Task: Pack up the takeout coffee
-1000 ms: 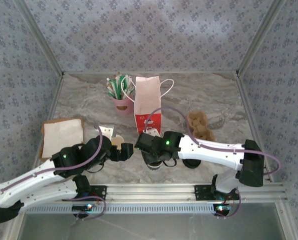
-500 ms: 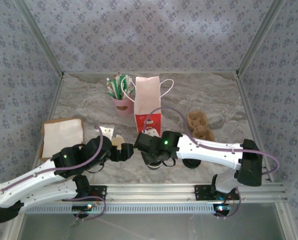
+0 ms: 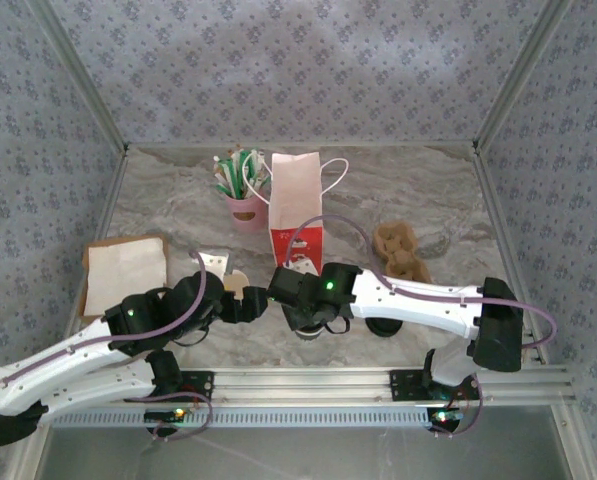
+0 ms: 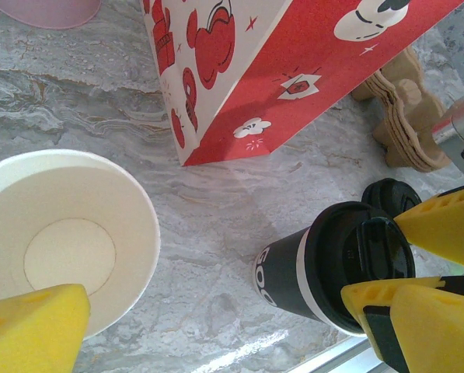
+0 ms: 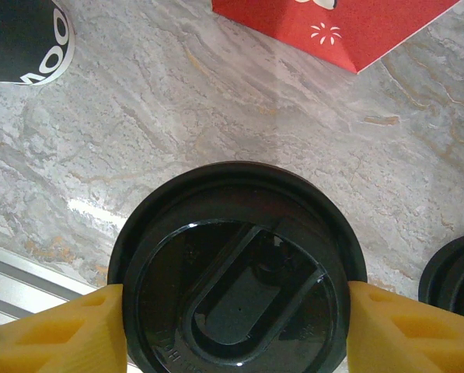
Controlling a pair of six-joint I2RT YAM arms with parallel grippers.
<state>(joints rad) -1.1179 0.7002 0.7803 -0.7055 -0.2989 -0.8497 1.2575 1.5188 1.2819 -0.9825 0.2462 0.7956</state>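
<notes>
The takeout coffee point(image 4: 61, 233), a small open paper cup with a cream-white inside, stands on the marble in front of the red-and-white bag point(image 4: 294, 70). Its dark printed wall point(image 5: 22, 39) shows at the top left of the right wrist view. My left gripper point(image 4: 232, 334) is wide open, and its left finger point(image 4: 29, 326) is at the cup's near rim point(image 3: 236, 283). A second dark cup point(image 4: 294, 272) stands to the right under a black lid point(image 5: 239, 287). My right gripper point(image 5: 232, 326) is shut on that lid, a yellow pad on each side.
The bag point(image 3: 296, 215) stands upright mid-table, with a pink cup of sticks point(image 3: 246, 212) to its left. A cardboard cup carrier point(image 3: 400, 252) lies to the right, a loose black lid point(image 3: 383, 326) near the front, and a white napkin sheet point(image 3: 126, 272) at the left.
My right arm has crept slightly to the left with the lid in its grip. The left arm and the open cup have not moved.
</notes>
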